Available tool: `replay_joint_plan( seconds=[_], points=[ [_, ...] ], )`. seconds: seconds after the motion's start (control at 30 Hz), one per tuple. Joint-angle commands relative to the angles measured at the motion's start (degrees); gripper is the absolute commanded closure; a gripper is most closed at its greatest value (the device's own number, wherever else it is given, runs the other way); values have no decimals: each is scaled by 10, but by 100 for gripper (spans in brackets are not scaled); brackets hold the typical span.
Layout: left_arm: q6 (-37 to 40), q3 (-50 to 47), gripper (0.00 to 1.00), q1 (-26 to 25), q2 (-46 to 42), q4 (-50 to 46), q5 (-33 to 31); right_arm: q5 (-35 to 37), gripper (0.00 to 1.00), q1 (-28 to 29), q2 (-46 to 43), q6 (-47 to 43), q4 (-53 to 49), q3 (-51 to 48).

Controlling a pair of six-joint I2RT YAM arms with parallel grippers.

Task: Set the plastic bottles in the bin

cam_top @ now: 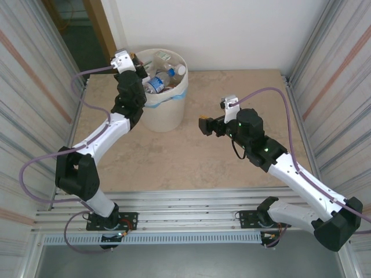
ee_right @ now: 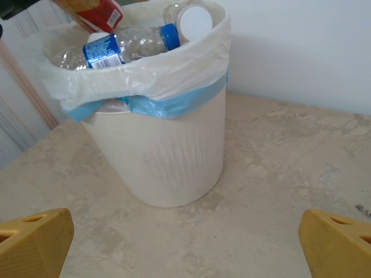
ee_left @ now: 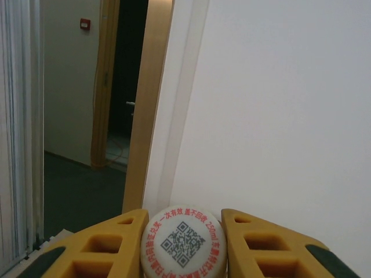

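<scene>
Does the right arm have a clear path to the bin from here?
Probably yes: bare table lies between the open right claw and the bin; the left claw, holding a bottle, is over the bin's far-left rim.

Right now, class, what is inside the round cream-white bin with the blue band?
A clear plastic bottle with blue label and cap lies on top, beside a white-capped clear bottle. More items show around and beneath them, partly hidden.
</scene>
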Motion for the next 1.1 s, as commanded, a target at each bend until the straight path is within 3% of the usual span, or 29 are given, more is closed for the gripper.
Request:
replay_joint_plan(
  seconds=[0.0, 0.2, 0.3, 0.53, 0.67, 0.87, 1.07],
  points=[
    [-74, -13, 82, 1, 16, -3, -7, -11, 2, -5, -8, 15, 6, -3],
    [-112, -1, 60, 3, 33, -20, 13, -15, 2, -6, -2, 18, 7, -2],
    [-130, 1, 54, 6, 32, -36, 25, -15, 2, -6, -1, 20, 7, -3],
    [-159, -4, 24, 10, 7, -83, 64, -22, 2, -7, 2, 23, 11, -3],
    [-173, -1, 14, 12, -21, -116, 90, -21, 2, -8, 4, 24, 12, -2],
    [-205, 22, 3, 17, -71, -196, 132, -15, 2, -9, 2, 24, 11, -1],
    [-224, 41, 1, 25, -108, -235, 177, -12, 2, -11, 0, 23, 12, 2]
  ],
)
